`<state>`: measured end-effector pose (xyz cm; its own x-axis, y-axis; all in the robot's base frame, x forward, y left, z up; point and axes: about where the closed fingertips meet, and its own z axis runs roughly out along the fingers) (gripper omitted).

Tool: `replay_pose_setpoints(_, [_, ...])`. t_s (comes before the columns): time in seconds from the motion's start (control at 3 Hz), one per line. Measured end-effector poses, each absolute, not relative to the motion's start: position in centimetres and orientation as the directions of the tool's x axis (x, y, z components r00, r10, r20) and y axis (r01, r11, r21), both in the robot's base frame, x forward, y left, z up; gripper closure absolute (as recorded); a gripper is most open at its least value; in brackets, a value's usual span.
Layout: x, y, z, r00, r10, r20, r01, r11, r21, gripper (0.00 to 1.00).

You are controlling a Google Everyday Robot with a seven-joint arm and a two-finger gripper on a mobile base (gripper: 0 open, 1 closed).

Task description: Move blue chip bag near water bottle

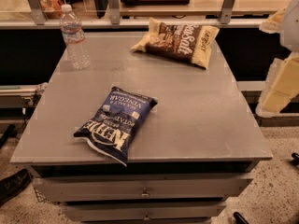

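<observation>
Grey table (196, 125) in front of you holds the blue chip bag (117, 122) near its front edge, well apart from the back-left water bottle (74, 36), while your gripper (282, 83) hangs beyond the right side, open and empty.

blue chip bag (117, 123): "KETTLE", "SEA SALT & VINEGAR"
brown-and-cream chip bag (180, 42): "Sea Salt"
gripper (279, 87): at the right edge

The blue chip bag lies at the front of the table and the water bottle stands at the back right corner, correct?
No: the camera view shows the water bottle at the back left corner. The blue chip bag does lie at the front of the table. The hand is beyond its right edge.
</observation>
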<state>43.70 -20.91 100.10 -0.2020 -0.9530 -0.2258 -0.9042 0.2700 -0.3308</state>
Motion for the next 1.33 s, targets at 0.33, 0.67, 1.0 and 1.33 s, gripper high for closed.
replay_pose_setpoints(0.33, [43.7,-21.0,100.2,-0.203,-0.952,-0.227,-0.903,0.272,-0.333,0.00])
replay_pose_setpoints(0.67, [44.5,-22.1,99.4,-0.217,-0.937,-0.272,-0.895,0.303,-0.329,0.00])
replay_pose_setpoints(1.0, [46.0,-22.5,97.9,-0.217,-0.916,-0.337,-0.889,0.328,-0.319,0.00])
replay_pose_setpoints(1.33, [47.0,-22.3,97.1,-0.222,-0.887,-0.405,-0.880,0.361,-0.309,0.00])
